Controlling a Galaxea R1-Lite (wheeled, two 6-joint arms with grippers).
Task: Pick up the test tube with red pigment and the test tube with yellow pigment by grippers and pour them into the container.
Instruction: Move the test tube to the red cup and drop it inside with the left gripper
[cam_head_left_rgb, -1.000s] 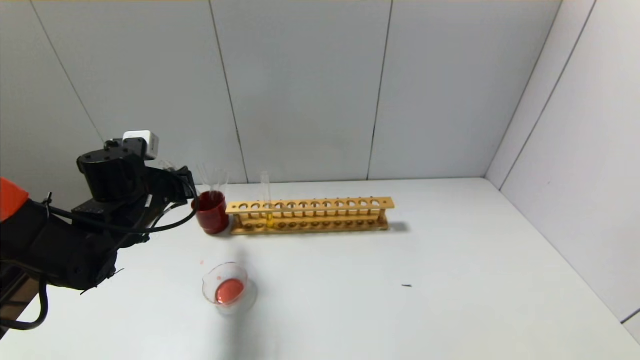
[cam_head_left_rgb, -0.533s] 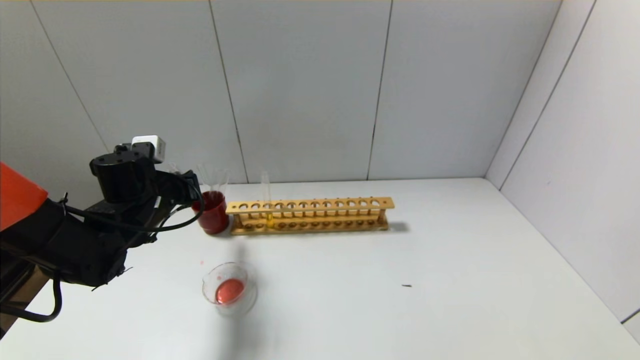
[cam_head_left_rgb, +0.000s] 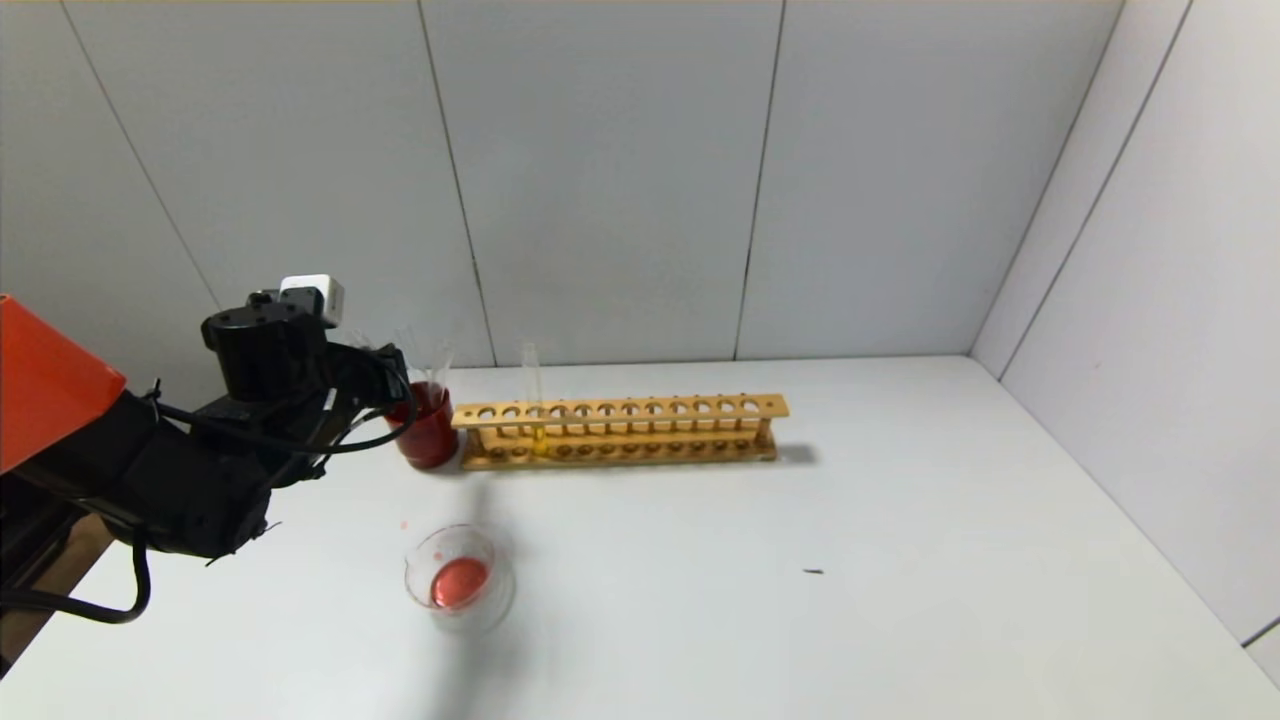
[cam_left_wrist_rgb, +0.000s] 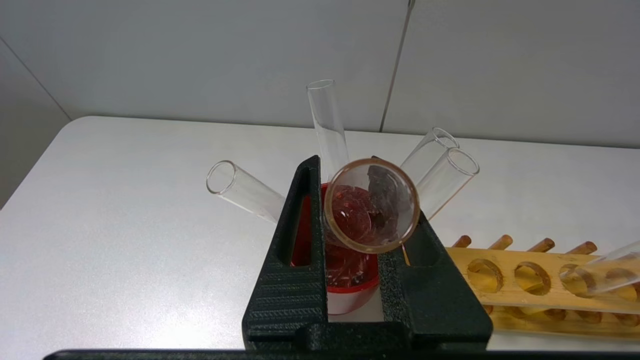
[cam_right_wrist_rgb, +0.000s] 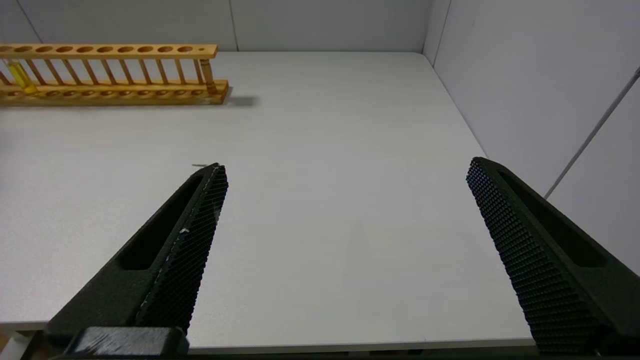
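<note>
Holding the test tube with red pigment (cam_left_wrist_rgb: 371, 205) clenched between its fingers, the left gripper (cam_left_wrist_rgb: 367, 260) hovers over the red cup (cam_head_left_rgb: 425, 425) at the wooden rack's (cam_head_left_rgb: 620, 430) left end; the tube looks nearly drained. Red liquid already lies in the container (cam_head_left_rgb: 460, 578) on the bench (cam_head_left_rgb: 800, 560), nearer the robot than the rack, so the red pour seems done. Left to do: the test tube with yellow pigment (cam_head_left_rgb: 535, 400), upright in the rack. Off to the rack's right, the right gripper (cam_right_wrist_rgb: 345, 250) is spread wide, holding nothing.
</note>
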